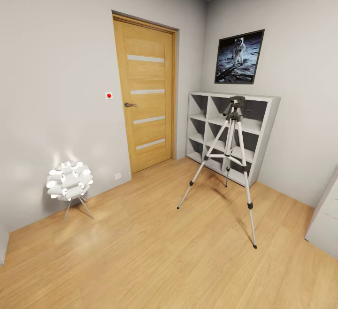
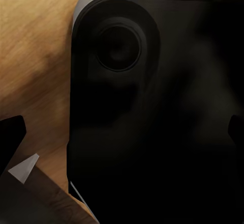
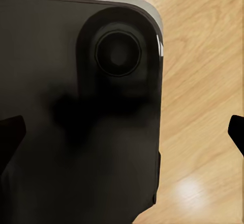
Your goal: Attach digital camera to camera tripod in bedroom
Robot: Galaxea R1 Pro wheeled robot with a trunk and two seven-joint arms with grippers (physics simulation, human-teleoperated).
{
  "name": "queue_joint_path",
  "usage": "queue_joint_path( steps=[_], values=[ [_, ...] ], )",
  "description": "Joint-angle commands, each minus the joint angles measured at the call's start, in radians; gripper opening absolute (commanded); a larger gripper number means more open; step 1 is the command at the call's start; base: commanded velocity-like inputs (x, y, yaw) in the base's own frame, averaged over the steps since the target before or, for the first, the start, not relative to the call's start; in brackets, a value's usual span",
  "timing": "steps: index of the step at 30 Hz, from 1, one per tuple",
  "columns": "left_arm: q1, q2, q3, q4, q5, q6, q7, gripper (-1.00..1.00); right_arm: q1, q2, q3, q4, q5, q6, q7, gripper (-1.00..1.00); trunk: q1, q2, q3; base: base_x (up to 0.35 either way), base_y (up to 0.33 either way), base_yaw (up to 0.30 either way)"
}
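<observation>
Head view: the camera tripod (image 1: pixel 230 149) stands on the wood floor (image 1: pixel 141 243) right in front of the grey cube shelf (image 1: pixel 256 131), with the door (image 1: pixel 146 93) further along the wall from it and a lamp (image 1: pixel 69 181) well off to the side. Wrist views are mostly dark robot body over floor, so honestly can't tell if either claw is apart or together. Looks like the searching step; next it probably needs to find the digital camera.

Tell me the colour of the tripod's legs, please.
Silver-grey, with black joints and feet; the camera tripod shows best in the head view.
</observation>
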Motion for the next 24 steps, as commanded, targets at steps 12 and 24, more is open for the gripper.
queue_joint_path(
  steps=[12, 24],
  values=[
    [0.000, 0.000, 0.001, -0.004, 0.007, -0.001, 0.000, 1.00, 0.000, -0.002, 0.004, 0.001, 0.002, 0.002, 0.008, 1.00, 0.000, 0.000, -0.001, 0.000, 0.000, 0.000],
    [0.000, 0.003, -0.003, -0.016, 0.005, -0.004, 0.002, 1.00, 0.000, 0.000, 0.002, 0.001, 0.003, -0.003, -0.003, 1.00, 0.000, 0.000, -0.001, 0.000, 0.000, 0.000]
  ],
)
